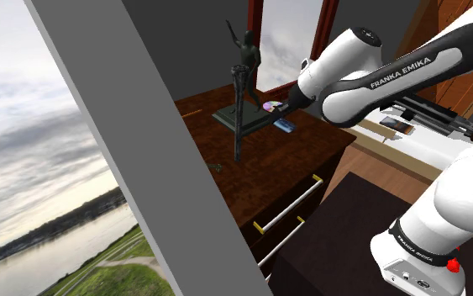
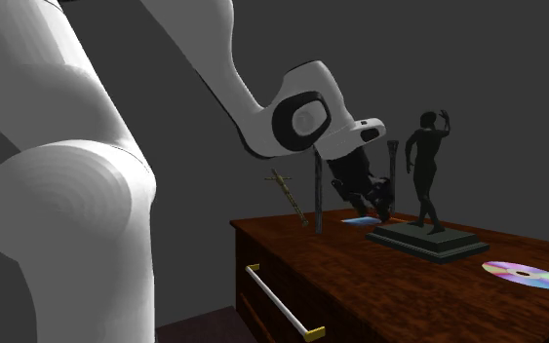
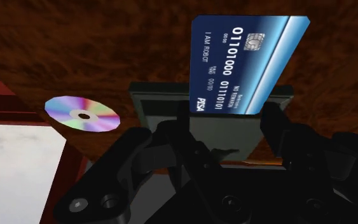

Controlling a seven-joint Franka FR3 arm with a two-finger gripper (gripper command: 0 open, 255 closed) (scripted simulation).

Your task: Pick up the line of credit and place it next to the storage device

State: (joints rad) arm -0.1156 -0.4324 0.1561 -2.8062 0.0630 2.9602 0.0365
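Blue credit card (image 3: 247,60): clasped by its side edges in the end effector (image 3: 228,124) and held clear of the wood, in front of the statue base (image 3: 158,102). Probably mid-carry. The iridescent disc (image 3: 82,114) lies apart, off to one side near the counter (image 3: 107,44) edge. Dark polished wood, brass drawer handles (image 1: 293,204). Grey walls; cloudy sky (image 1: 41,126) outside.

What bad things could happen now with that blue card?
1. The gripper seems to pinch the blue card only by one end, so it might slip out.
2. The dark statue stands close by; the arm could bump it going to the shiny disc.
3. The disc lies near the dresser edge, so the card could fall off.
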